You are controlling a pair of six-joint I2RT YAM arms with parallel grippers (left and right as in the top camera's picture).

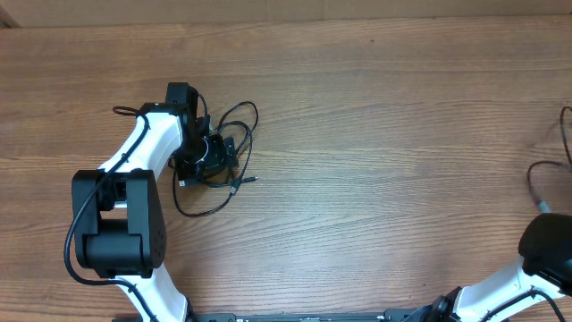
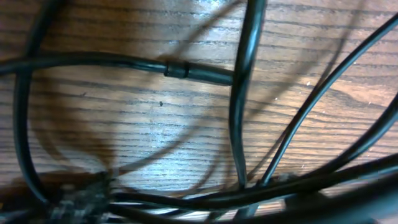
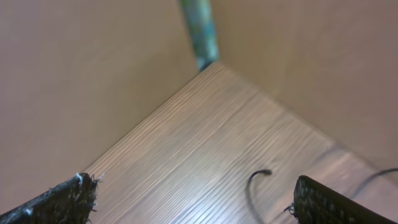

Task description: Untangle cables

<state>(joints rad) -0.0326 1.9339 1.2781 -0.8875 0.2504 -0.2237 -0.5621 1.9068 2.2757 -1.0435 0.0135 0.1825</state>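
A tangle of thin black cables [image 1: 223, 148] lies on the wooden table left of centre, with loops spreading out around it. My left gripper [image 1: 207, 157] is pressed down into the tangle. In the left wrist view the cables [image 2: 242, 112] cross very close to the camera, and several strands run between my open fingers [image 2: 217, 208]. My right gripper [image 3: 193, 193] is open and empty near the table's far right. A loose black cable end [image 3: 256, 183] lies on the wood just ahead of it. Another black cable [image 1: 565, 134] shows at the right edge of the overhead view.
Brown cardboard walls [image 3: 74, 81] stand along the table's edges and meet at a corner in front of the right gripper. The right arm's body [image 1: 545, 246] sits at the lower right. The left arm's base [image 1: 116, 224] stands at the lower left.
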